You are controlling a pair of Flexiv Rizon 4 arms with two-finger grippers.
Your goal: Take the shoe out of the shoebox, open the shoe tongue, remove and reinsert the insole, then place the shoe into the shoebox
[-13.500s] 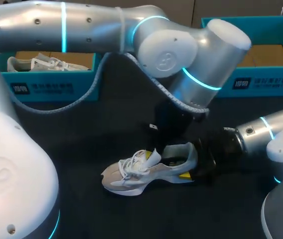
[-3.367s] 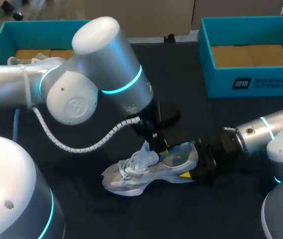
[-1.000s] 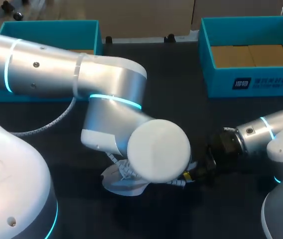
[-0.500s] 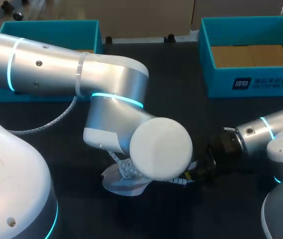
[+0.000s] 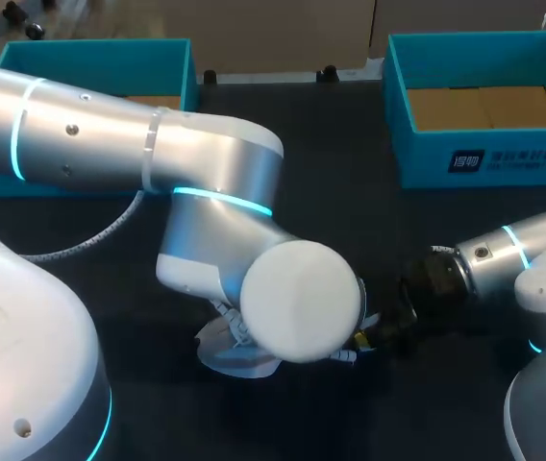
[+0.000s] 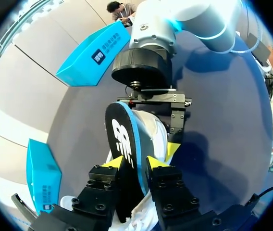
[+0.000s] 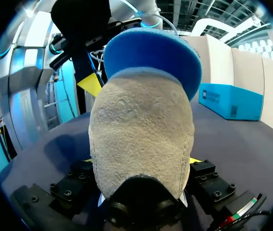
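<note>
Two claws are engaged. The left claw (image 6: 135,162) is clenched on the insole (image 6: 123,137), which stands on edge, rising from the shoe (image 7: 141,139). The right claw (image 7: 140,161) clamps the heel from both sides; the shoe rests on the bench (image 5: 350,197) between the arms. Judgement: insole step in hand, direction undetermined. The next move calls for a firm heel hold while the insole slides lengthwise

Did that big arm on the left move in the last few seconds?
Yes. The left arm swung its big round joint away from the left shoebox, toward the camera, and now covers most of the sneaker.
</note>
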